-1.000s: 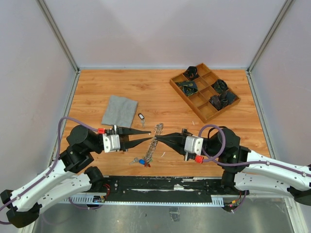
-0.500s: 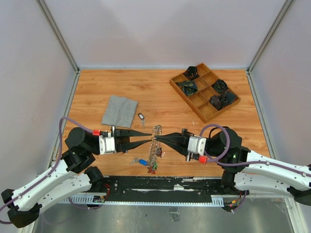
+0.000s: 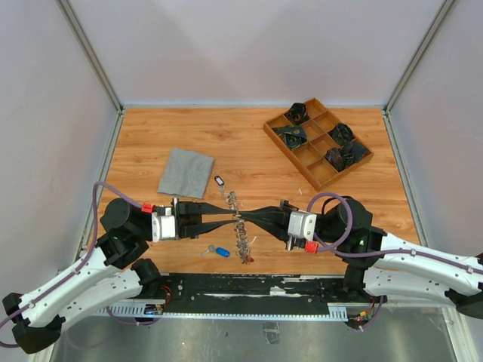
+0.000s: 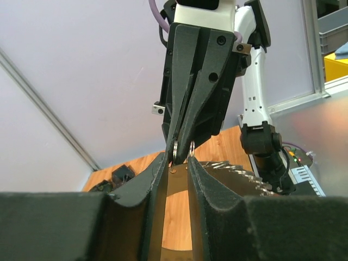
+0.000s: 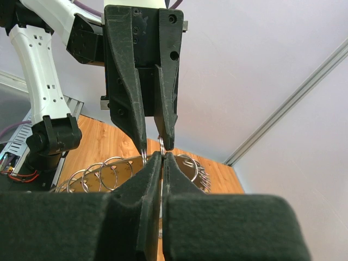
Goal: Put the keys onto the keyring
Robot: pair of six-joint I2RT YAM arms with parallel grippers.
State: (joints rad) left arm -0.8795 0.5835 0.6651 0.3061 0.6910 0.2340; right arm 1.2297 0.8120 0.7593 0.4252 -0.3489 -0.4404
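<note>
holding step: right gripper pinched tight on the keyring hanging where both tips meet, left gripper narrowly parted against it — gripping or not, cannot tell — next likely calls for the blue-tagged key below the left fingers.

No legible text, brands, numbers or signs, tags on the keys too small to read

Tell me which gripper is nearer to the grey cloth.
Left. The left gripper lies close to the grey cloth, nearer the robot and to its right; the right gripper faces it tip to tip, farther right.
</note>
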